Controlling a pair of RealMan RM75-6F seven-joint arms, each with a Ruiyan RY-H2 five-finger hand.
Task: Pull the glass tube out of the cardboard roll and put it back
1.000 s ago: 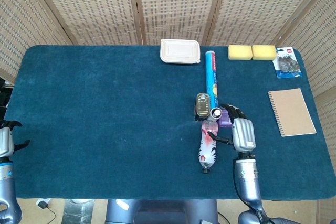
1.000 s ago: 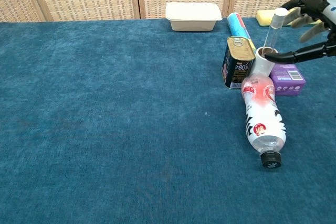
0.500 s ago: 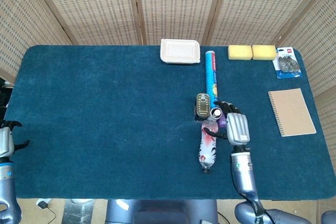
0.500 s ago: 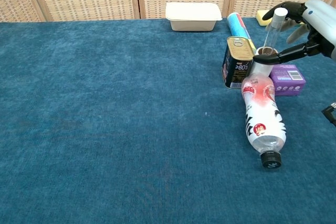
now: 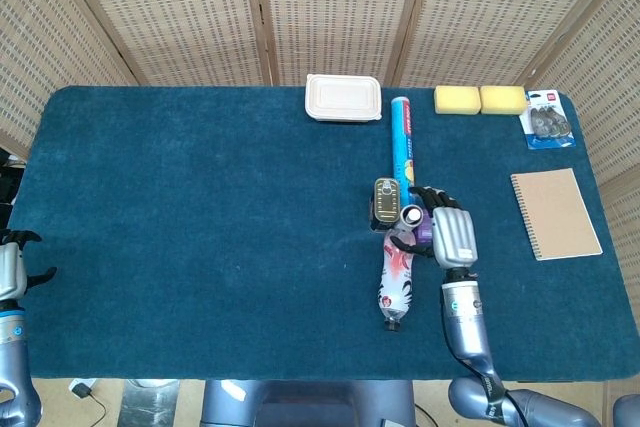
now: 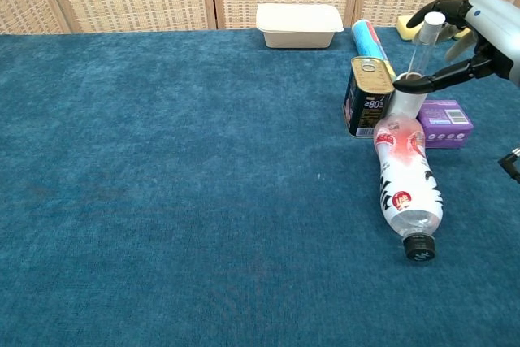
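One glass tube [image 6: 422,45] is standing upright, its lower end sitting inside the cardboard roll [image 6: 409,97] beside the tin [image 6: 366,97]. The right hand [image 6: 479,34] is open around its capped top, directly above the roll. The left hand [image 5: 10,267] is waiting far off, loose-fingered and holding nothing.

This looks like a robot test room rather than anyone's home. A table [image 5: 200,247] covered in dark blue carpet-like cloth stands boxed in by woven cane screens [image 5: 330,7] on wooden frames. Unrelated odds and ends lie scattered on it like props: a pale lunch box [image 5: 343,97], two yellow sponges [image 5: 480,99], a brown spiral notebook [image 5: 556,213], a tin can [image 6: 368,97] and a plastic bottle [image 6: 408,187] on its side.
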